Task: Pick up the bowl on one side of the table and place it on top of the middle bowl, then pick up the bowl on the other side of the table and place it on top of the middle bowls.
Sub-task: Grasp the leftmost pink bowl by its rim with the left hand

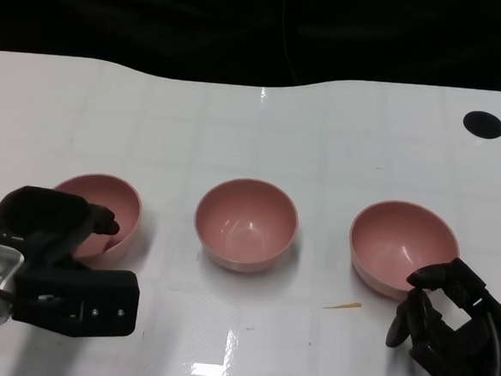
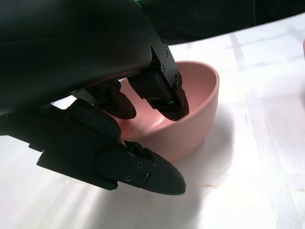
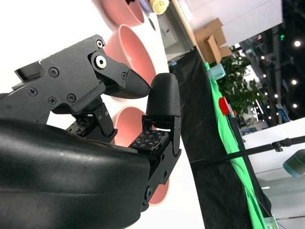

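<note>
Standing in a row across the head view's middle on the white table [image 1: 255, 119]: left bowl [image 1: 103, 199], middle bowl [image 1: 246, 223], right bowl [image 1: 401, 246]; left hand [image 1: 56, 256] at lower left, fingers over the left bowl's rim, right hand [image 1: 456, 327] at lower right, curled, just beside the right bowl. Left wrist view: fingers [image 2: 164, 93] inside the bowl, thumb outside its wall; whether they grip, cannot tell. Right wrist view: fingers narrow, holding nothing.
</note>
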### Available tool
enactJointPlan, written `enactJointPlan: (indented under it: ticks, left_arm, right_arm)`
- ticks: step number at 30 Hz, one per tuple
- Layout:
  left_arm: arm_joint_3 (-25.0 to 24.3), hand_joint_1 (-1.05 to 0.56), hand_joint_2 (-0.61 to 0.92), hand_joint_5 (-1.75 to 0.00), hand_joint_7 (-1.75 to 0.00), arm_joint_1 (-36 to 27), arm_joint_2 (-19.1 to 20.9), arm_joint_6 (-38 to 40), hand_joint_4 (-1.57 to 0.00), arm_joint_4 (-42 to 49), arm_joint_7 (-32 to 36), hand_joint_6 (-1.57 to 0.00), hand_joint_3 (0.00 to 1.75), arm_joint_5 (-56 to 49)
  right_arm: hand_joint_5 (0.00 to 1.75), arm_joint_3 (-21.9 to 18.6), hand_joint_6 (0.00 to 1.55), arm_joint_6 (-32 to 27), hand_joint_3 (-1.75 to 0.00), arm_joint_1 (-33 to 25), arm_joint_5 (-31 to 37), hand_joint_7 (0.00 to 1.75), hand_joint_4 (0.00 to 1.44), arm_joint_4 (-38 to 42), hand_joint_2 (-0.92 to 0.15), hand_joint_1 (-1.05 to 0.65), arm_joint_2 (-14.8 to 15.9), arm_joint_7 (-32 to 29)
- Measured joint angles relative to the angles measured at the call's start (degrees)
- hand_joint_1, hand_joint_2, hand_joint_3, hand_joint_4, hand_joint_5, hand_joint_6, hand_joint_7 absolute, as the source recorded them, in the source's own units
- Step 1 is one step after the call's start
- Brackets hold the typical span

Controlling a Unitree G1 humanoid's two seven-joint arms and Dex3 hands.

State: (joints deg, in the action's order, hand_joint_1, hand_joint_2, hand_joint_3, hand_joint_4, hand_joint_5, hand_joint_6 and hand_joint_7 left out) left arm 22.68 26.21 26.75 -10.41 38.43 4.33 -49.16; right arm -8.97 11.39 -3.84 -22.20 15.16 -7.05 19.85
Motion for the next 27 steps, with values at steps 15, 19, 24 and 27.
enactJointPlan:
  ticks: [15, 19, 24, 27]
  left_arm:
    - [3.31, -0.78, 0.92, 0.00, -0.01, 6.14, -2.48, -2.08, -0.70, 11.79, 3.52, -0.73, 0.20, 2.36]
    - [3.89, -0.71, 0.92, -0.01, -0.01, 7.80, -3.27, -2.12, -0.73, 14.53, 3.94, -0.75, 0.19, 2.56]
    - [3.86, -0.30, 0.92, -0.06, -0.05, 8.56, -4.67, -2.81, -0.86, 17.55, 7.49, -0.86, 0.18, 4.25]
    - [2.02, -0.08, 0.92, -1.28, -0.84, 8.52, -5.75, -6.47, -0.82, 19.61, 11.98, -0.92, 0.30, 7.45]
  right_arm:
    - [1.75, -0.11, 0.70, -0.01, -0.94, 0.01, -0.10, 1.55, 0.85, 0.01, -0.65, -0.08, -0.05, -0.35]
    - [1.75, -0.16, 0.70, 0.00, -0.94, 0.02, -0.35, 1.54, 0.85, 0.02, -0.66, -0.07, -0.07, -0.20]
    - [1.75, -0.17, 0.71, 0.00, -0.93, 0.02, -0.33, 1.53, 0.85, 0.02, -0.65, -0.08, -0.32, -0.26]
    - [1.74, -0.26, 0.71, -0.04, -0.94, 0.02, -0.48, 1.52, 0.85, 0.01, -0.66, -0.07, -0.35, -0.24]
